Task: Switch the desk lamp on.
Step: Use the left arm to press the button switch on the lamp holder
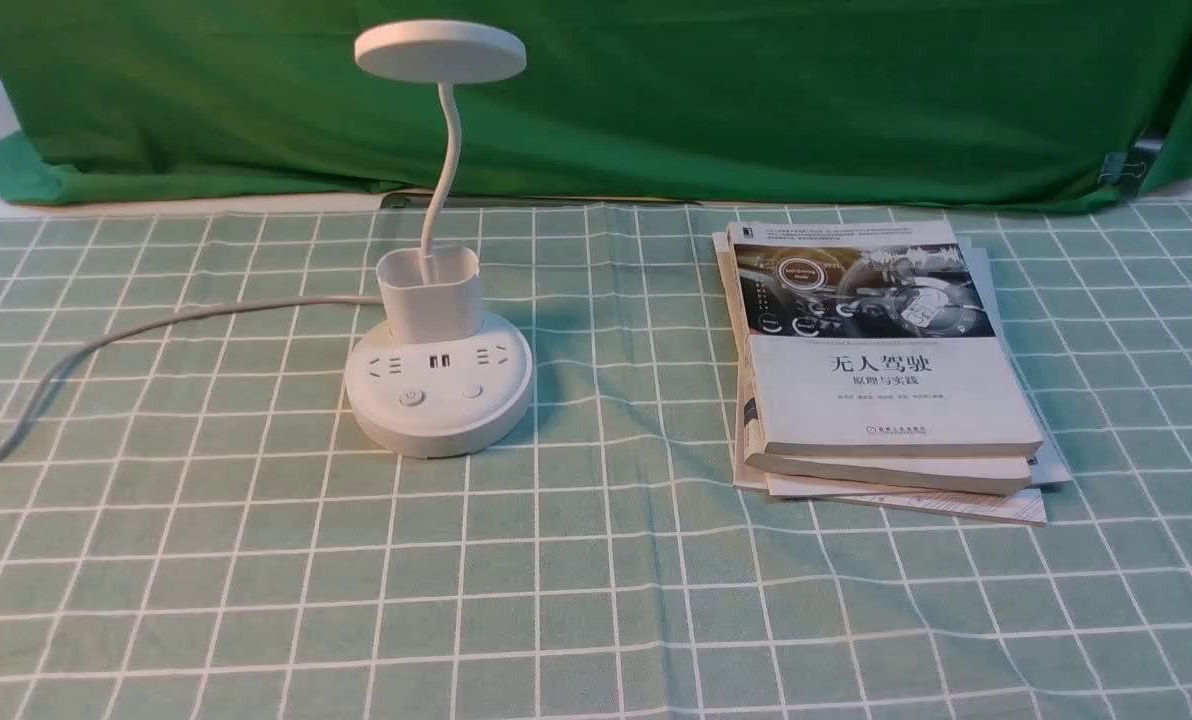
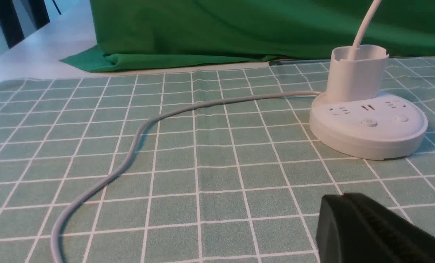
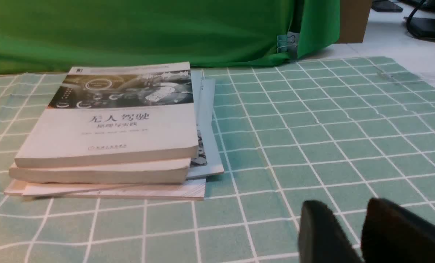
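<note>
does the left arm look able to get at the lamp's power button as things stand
Likely yes. The button sits on the near side of the base, with only bare cloth between it and the left gripper. The cord runs off farther back, and the books lie to the right.

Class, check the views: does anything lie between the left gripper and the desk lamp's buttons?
Nothing visible does. Only bare checked cloth separates the left gripper from the desk lamp; its grey cord trails off to one side.
</note>
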### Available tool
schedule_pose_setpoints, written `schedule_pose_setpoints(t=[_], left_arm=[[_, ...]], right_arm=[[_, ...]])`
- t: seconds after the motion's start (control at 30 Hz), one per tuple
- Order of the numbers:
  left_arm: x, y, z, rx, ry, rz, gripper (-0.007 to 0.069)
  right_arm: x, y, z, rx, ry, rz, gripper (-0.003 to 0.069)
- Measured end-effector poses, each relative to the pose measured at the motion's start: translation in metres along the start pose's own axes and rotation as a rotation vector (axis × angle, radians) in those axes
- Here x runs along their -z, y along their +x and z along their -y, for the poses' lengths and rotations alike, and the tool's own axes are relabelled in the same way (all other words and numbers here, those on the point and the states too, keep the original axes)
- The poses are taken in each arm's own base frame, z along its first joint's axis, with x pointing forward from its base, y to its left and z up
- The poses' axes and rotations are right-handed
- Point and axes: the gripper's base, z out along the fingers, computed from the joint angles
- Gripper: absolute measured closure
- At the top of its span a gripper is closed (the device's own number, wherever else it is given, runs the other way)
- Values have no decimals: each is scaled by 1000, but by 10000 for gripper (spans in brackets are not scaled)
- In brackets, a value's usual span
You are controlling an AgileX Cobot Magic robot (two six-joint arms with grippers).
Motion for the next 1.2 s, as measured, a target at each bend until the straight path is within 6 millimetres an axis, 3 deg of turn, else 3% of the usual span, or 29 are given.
schedule_pose_setpoints(t=[1.07, 1.2], left_arm=[[0, 0, 0, -18, -4, 1, 623], [0, -8, -1, -18, -15, 92, 623]], right_arm=[[0, 0, 0, 0, 0, 1, 418], [0, 0, 0, 0, 0, 1, 418]])
